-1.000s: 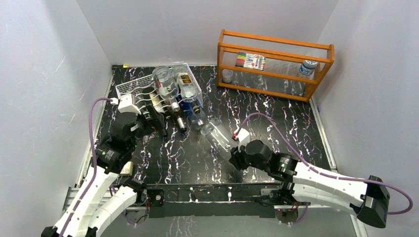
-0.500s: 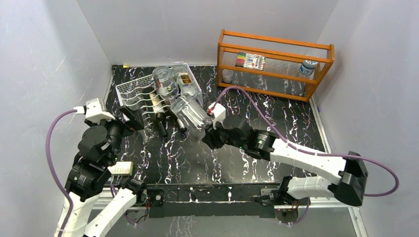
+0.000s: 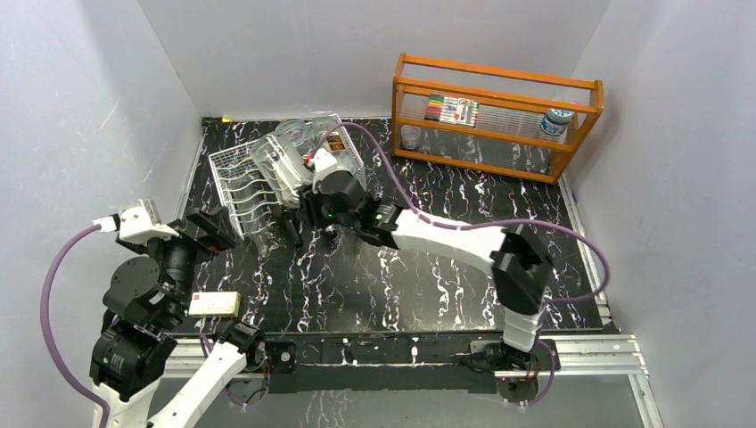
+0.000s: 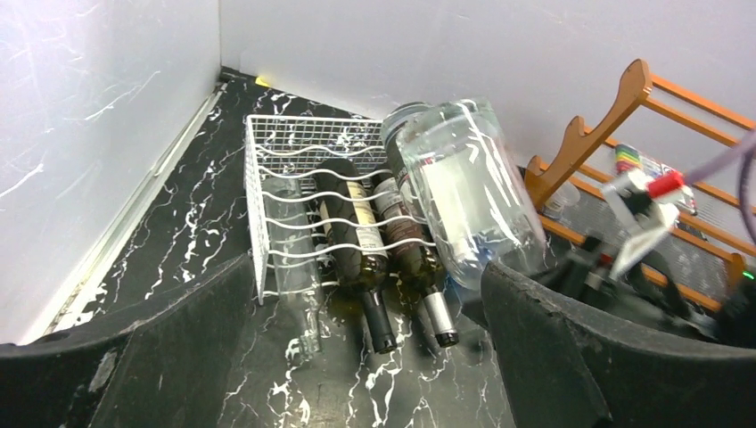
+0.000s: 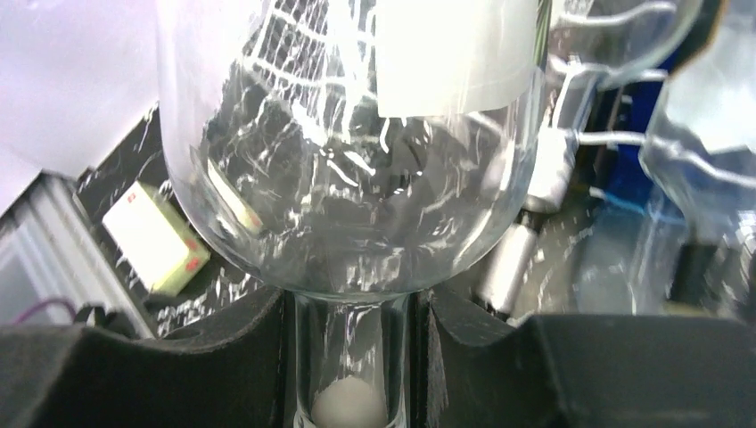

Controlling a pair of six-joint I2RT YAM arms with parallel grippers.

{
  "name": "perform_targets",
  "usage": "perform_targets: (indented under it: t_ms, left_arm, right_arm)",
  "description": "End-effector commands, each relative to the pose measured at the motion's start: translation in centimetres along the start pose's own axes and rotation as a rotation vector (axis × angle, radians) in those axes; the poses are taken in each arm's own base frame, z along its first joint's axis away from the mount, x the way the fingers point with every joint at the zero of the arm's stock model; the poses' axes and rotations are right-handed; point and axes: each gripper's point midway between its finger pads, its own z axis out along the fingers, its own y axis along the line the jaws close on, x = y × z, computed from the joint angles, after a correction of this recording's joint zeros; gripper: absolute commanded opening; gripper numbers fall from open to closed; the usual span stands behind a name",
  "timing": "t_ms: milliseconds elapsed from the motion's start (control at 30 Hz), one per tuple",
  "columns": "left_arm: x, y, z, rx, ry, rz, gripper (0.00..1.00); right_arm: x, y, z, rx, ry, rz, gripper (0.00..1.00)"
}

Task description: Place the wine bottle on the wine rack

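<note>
- The placing step is live: the right tool [image 5: 350,339] pinches the clear wine bottle [image 4: 464,192] by its neck, a finger tight on either side.
- The bottle hangs tilted over the wine rack [image 4: 299,138], base toward the rack's far end, above the bottles lying in it. Whether it touches wire yet, I can't tell.
- The left tool [image 4: 365,357] is spread wide and holds nothing, off the rack's near side.
- Next move, by my read: level the bottle, line it up with a free cradle, lower it until the wires carry it, then let go. Round glass could roll if it is set down crooked.
- The count: one rack and one bottle in the tool. Two dark bottles [image 4: 343,236] lie in the rack, necks poking out its near side, with one clear-looking bottle [image 4: 290,241] beside them. Any behind the held bottle are hidden and uncounted. One orange shelf [image 3: 495,116] stands well apart from the rack.
</note>
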Motion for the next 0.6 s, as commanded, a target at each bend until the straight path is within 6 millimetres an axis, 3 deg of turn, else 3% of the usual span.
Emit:
perform_targets:
  t_ms: [0,200,367,567]
  left_arm:
    - [1.5,1.8,-0.7,-0.059,0.038,0.041,0.98]
    - [1.9,2.5,-1.4,-0.074,0.046,0.038,0.98]
    - [2.1,2.5,-1.4,-0.068,0.055,0.045,0.98]
    - [2.6,2.4,-1.6,-0.058,0.075,0.036,0.98]
  right_arm:
    - [-16.0,4.9,-0.1,-0.123,-0.485,0.116,0.00]
    - [-15.6,4.3,5.7,-0.052,-0.461,0.151,0.00]
    - [-15.7,3.7,8.3,0.003,-0.462,0.188,0.00]
    - [-14.0,2.5,10.4,0.065,-0.421,0.216,0.00]
